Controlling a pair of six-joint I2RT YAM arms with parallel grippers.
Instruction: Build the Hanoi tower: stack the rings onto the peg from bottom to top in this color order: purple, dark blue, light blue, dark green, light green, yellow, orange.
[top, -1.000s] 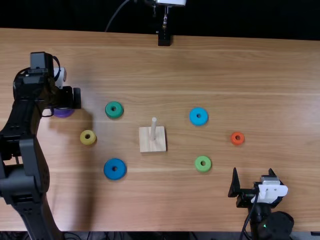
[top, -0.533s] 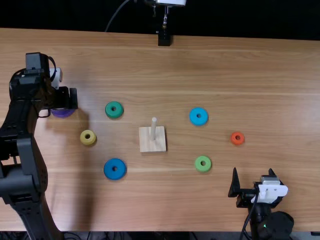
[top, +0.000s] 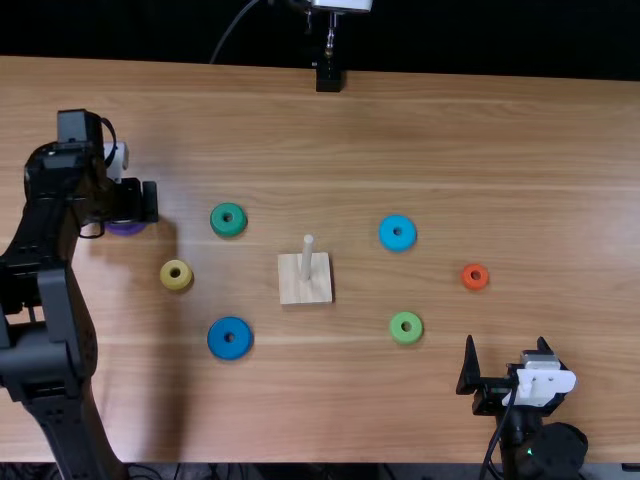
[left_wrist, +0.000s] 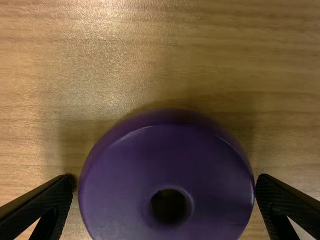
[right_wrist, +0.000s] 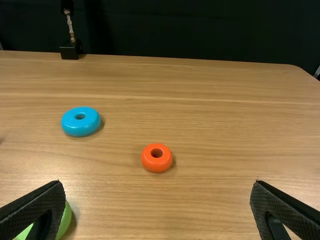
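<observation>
My left gripper (top: 138, 203) is over the purple ring (top: 124, 229) at the table's left side, partly covering it. In the left wrist view, the gripper (left_wrist: 165, 181) is open, one finger on each side of the purple ring (left_wrist: 167, 170), with a thin gap at one finger. The wooden peg (top: 307, 262) stands bare on its square base (top: 305, 290). Around it lie the dark blue (top: 216, 340), dark green (top: 228, 207), yellow (top: 165, 275), light blue (top: 397, 246), light green (top: 406, 341) and orange rings (top: 466, 276). My right gripper (top: 507, 345), seen also as the gripper (right_wrist: 159, 185), stands open.
The left arm stretches along the table's left side, near the yellow ring. A white object (top: 119, 158) shows beside the left gripper. A black stand (top: 329, 76) is at the table's far edge.
My left gripper first shifted a little left, then slightly right and nearer the table's near edge, covering more of the purple ring. The right arm has kept still.
</observation>
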